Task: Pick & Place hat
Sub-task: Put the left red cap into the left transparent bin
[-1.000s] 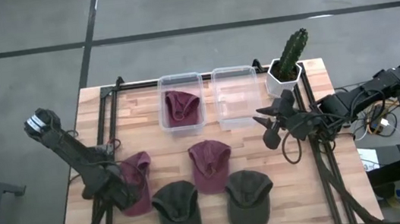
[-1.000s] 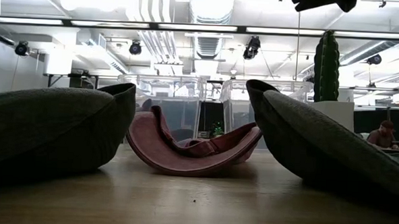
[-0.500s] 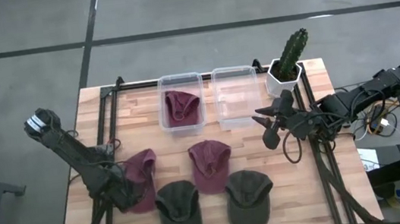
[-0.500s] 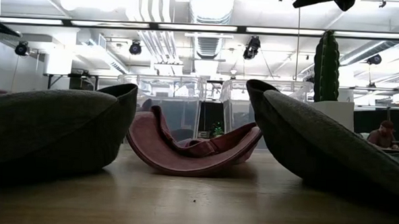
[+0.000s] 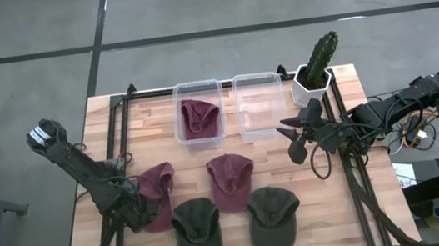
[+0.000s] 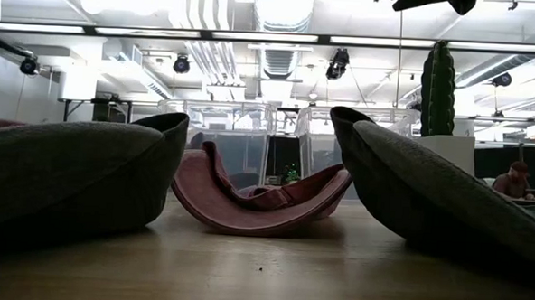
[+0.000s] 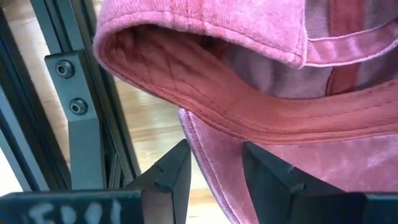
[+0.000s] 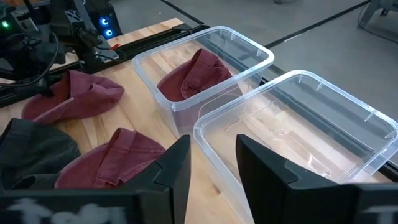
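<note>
My left gripper [image 5: 137,215] points down at the table's near left and is part open over a maroon hat [image 5: 160,196]; the left wrist view shows the hat's curved brim [image 7: 205,81] above the fingers. A second maroon hat [image 5: 231,180] and two dark green hats [image 5: 196,231] [image 5: 272,216] lie on the table. A third maroon hat [image 5: 199,115] lies in the left clear bin [image 5: 181,136]. My right gripper [image 5: 291,135] hangs open above the table's right side, beside the empty clear bin [image 5: 260,105], nothing between its fingers [image 8: 177,165]. My left gripper has a seamed edge of the maroon hat [image 7: 214,163] between its two parted fingers [image 7: 174,177], just under the curved brim. The fingers come from above, pointing down, at the hat's side nearest the table's left edge. The hat still lies on the table.
A potted cactus [image 5: 319,62] stands at the far right corner. Black rails [image 5: 115,127] run along the table's left and right sides. In the low view the two green hats [image 6: 67,173] [image 6: 446,194] fill the foreground around the middle maroon hat [image 6: 261,199].
My left gripper has moved a little toward the table's right and turned at the wrist. The maroon hat at its fingers has shifted a little toward the table's right edge, closer to the left green hat, and its edge now shows at the low view's far left.
</note>
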`<action>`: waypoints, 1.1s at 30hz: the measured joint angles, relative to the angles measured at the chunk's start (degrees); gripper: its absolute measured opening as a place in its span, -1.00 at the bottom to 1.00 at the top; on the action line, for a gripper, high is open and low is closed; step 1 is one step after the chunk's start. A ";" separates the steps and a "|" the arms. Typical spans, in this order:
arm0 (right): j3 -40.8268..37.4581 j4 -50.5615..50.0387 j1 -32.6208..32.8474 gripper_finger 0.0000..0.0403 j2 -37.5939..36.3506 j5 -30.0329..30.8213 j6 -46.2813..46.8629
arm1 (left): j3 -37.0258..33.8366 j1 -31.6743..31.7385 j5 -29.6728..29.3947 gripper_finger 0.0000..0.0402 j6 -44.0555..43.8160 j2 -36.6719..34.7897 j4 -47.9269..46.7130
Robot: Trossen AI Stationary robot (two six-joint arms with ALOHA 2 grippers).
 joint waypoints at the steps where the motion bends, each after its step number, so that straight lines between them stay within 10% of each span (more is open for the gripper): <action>1: 0.00 0.00 0.00 -0.38 0.00 0.00 0.00 | 0.00 0.00 0.01 -0.33 0.00 0.00 0.04; 22: 0.02 0.00 0.00 -0.44 0.00 0.02 0.00 | -1.04 -0.02 -5.28 -0.35 1.62 1.40 0.83; 33: 0.02 0.00 0.00 -0.41 0.00 0.02 0.00 | -1.75 0.00 -5.67 -0.90 0.81 1.32 1.16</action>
